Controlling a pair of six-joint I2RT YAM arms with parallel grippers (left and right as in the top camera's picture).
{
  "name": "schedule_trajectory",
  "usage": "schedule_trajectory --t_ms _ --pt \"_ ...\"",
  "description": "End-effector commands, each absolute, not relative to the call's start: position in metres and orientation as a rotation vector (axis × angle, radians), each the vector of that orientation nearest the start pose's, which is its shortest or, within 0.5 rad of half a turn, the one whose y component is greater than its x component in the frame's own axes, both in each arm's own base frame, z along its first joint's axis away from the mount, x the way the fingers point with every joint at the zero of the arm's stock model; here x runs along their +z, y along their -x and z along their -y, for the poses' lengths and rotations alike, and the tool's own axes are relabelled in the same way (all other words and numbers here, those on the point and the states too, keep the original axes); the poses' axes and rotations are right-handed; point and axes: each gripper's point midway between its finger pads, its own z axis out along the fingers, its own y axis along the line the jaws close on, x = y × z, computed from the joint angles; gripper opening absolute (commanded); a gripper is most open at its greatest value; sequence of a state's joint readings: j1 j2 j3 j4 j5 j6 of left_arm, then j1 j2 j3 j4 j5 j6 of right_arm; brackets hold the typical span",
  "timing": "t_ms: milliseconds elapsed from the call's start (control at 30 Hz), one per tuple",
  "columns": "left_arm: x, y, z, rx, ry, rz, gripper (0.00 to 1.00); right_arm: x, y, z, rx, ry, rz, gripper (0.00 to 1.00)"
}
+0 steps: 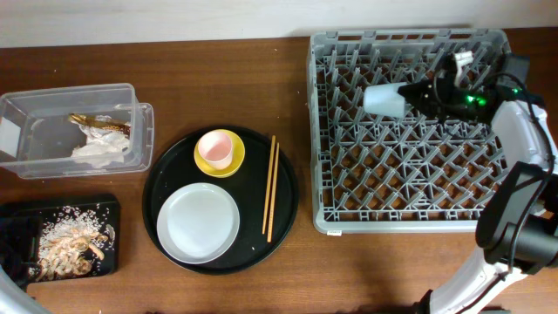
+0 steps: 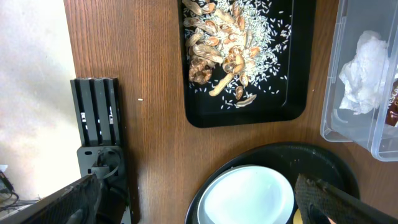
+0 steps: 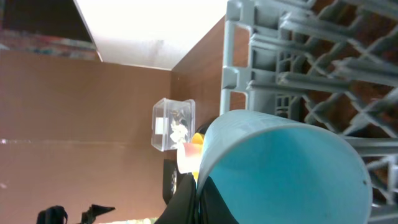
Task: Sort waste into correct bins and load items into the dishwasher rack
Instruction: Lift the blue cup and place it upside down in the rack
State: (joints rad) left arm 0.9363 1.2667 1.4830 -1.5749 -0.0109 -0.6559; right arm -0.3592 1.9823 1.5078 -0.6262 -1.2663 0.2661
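Observation:
My right gripper [image 1: 410,94] is shut on the rim of the light blue cup [image 1: 384,98], holding it on its side over the back of the grey dishwasher rack [image 1: 321,131]; the cup fills the right wrist view [image 3: 280,168], with the rack [image 3: 298,56] behind it. The pink cup [image 1: 214,148] stands on the yellow saucer [image 1: 228,166], next to the white plate [image 1: 198,221] and the chopsticks [image 1: 270,187]. The napkin [image 1: 100,150] and the wrapper [image 1: 100,123] lie in the clear tub [image 1: 22,109]. Food scraps and rice [image 1: 70,244] lie in the shallow black tray [image 1: 109,209]. My left gripper [image 2: 199,202] is open near the shallow black tray.
The saucer, plate and chopsticks sit on a large round black tray [image 1: 166,174] at the table's middle. A black stand [image 2: 99,118] stands at the table's left edge in the left wrist view. The rack fills the right half of the table.

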Motion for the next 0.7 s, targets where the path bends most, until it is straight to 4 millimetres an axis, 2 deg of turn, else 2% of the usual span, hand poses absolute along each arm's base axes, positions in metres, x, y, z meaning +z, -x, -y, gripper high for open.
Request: schedule_trajectory --t_ms 0,167,233,467,567,667 --pt "0.237 -0.128 -0.177 0.059 2.103 -2.036 0.99 0.188 -0.457 0.002 1.651 -0.311 -2.140 0.04" --pt "0.237 -0.128 -0.177 0.059 2.103 -2.037 0.99 0.175 -0.452 0.000 1.655 -0.353 -2.168 0.04" --pt "0.237 -0.128 -0.177 0.059 2.103 -2.037 0.99 0.154 -0.447 0.010 1.603 -0.491 -2.235 0.04" --pt "0.237 -0.128 -0.177 0.059 2.103 -2.036 0.99 0.144 -0.444 0.014 1.578 -0.539 -2.262 0.04" --pt "0.237 -0.128 -0.177 0.059 2.103 -2.037 0.99 0.124 -0.442 0.028 1.435 -0.637 -2.349 0.05" --pt "0.237 -0.128 -0.177 0.059 2.103 -2.036 0.99 0.109 -0.434 0.052 1.309 -0.751 -2.403 0.08"
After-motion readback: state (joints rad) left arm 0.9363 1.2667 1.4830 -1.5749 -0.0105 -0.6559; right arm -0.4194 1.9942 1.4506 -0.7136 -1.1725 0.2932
